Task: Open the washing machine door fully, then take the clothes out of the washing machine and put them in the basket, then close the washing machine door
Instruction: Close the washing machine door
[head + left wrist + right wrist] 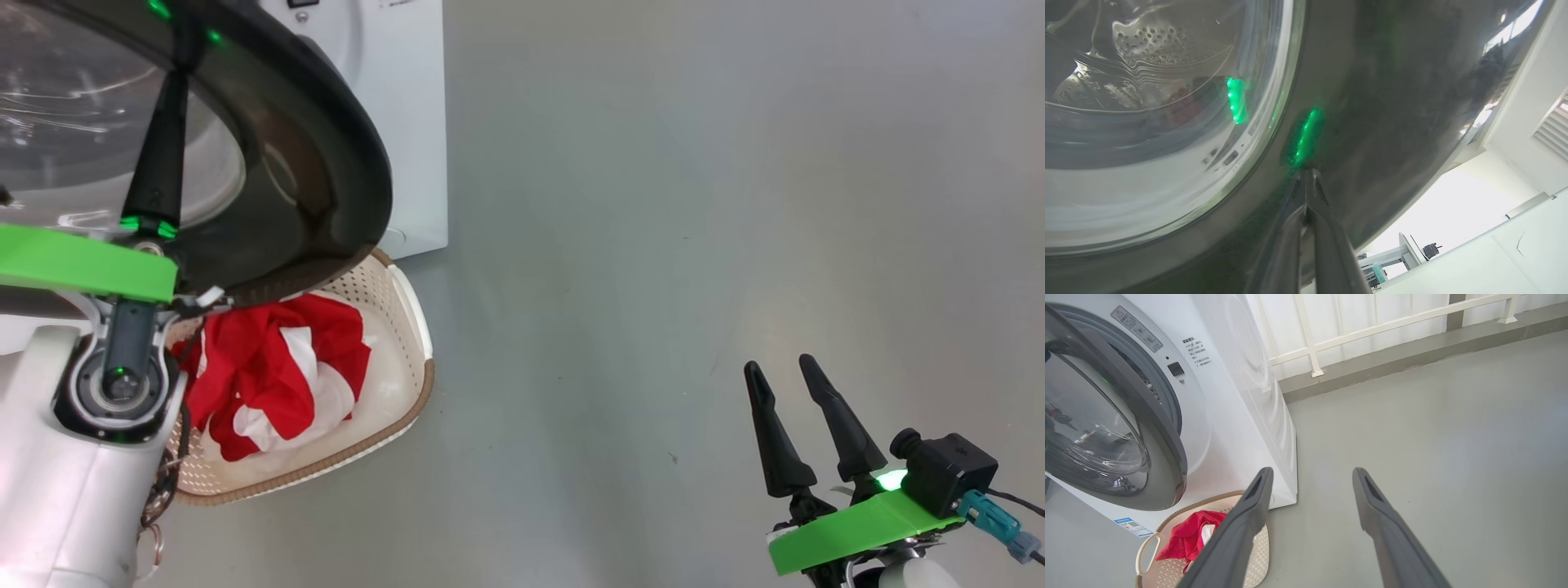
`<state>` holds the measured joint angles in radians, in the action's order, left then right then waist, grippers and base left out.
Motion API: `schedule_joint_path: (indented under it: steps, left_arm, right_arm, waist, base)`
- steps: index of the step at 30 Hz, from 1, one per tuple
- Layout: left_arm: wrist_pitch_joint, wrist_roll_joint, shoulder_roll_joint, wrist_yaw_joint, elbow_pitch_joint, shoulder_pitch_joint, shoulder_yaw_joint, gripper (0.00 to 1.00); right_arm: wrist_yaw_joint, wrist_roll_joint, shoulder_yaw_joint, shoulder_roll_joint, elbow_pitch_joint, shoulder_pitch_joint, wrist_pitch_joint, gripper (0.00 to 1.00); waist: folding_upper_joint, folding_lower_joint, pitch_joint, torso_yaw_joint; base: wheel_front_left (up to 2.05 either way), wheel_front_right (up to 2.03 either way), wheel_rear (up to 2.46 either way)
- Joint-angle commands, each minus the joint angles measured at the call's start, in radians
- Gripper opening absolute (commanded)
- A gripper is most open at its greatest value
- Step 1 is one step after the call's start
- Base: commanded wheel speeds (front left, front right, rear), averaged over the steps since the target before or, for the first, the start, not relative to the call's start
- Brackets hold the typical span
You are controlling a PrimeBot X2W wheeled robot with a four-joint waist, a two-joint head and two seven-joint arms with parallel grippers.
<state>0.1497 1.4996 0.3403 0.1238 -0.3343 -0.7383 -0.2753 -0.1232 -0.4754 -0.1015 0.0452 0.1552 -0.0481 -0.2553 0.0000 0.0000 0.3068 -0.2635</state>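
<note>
Both left gripper (1306,175) and right gripper (780,365): long dark tapered fingers (775,441), green wrist plates (857,531). Black wrist camera (943,472), teal connector (992,518).

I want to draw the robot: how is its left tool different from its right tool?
The left tool has its fingers shut together; the right tool has them spread apart. The left tool is against the black rim of the door; the right tool hangs over the floor, holding nothing. Both have long dark fingers.
</note>
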Motion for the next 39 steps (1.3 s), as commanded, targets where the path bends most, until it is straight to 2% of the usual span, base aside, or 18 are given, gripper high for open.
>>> schedule_joint_path:
  steps: [1,11,15,23,25,26,29,30,39]
  left_arm:
    - [0.006,0.005,0.045,0.007,0.024,-0.024,0.024,0.0]
    - [0.071,-0.006,0.053,0.007,0.045,0.107,-0.07,0.0]
    - [0.096,-0.007,0.044,0.007,0.052,0.192,-0.089,0.17]
    - [0.111,-0.012,0.005,0.007,0.039,0.351,-0.064,0.44]
    - [0.112,-0.044,-0.005,0.007,0.037,0.394,-0.048,0.59]
    - [0.112,-0.058,-0.007,0.007,0.036,0.407,-0.045,0.76]
    - [0.112,-0.092,-0.017,0.007,0.034,0.447,-0.028,0.97]
    - [0.112,-0.104,-0.021,0.007,0.035,0.461,-0.022,1.0]
    - [0.112,-0.205,-0.036,0.007,0.035,0.567,0.025,1.0]
  right_arm:
    - [-0.008,-0.002,-0.015,0.005,-0.024,-0.016,-0.006,1.0]
    - [-0.008,0.027,-0.01,0.005,-0.016,0.002,-0.006,1.0]
    - [-0.008,0.041,-0.001,0.005,-0.013,0.019,-0.006,1.0]
    - [-0.008,0.063,0.029,0.005,-0.01,0.069,-0.006,1.0]
    - [-0.008,0.074,0.04,0.005,-0.009,0.081,-0.006,1.0]
    - [-0.008,0.077,0.043,0.005,-0.009,0.085,-0.006,1.0]
    - [-0.008,0.086,0.051,0.005,-0.009,0.097,-0.006,1.0]
    - [-0.008,0.087,0.053,0.005,-0.008,0.101,-0.006,1.0]
    - [-0.008,0.087,0.067,0.007,-0.01,0.128,-0.006,1.0]
  waist:
    - [0.0,0.0,-0.004,0.006]
    - [0.0,0.0,-0.056,0.065]
    - [0.0,0.0,-0.086,0.099]
    - [0.0,0.0,-0.141,0.172]
    - [0.0,0.0,-0.157,0.194]
    - [0.0,0.0,-0.162,0.2]
    - [0.0,0.0,-0.178,0.218]
    - [0.0,0.0,-0.184,0.222]
    - [0.0,0.0,-0.212,0.246]
  base:
    - [0.0,0.0,0.0]
    - [0.0,0.0,0.0]
    - [0.0,0.0,0.0]
    - [0.0,0.0,0.0]
    - [0.0,0.0,0.0]
    - [0.0,0.0,0.0]
    - [0.0,0.0,0.0]
    - [0.0,0.0,0.0]
    - [0.0,0.0,0.0]
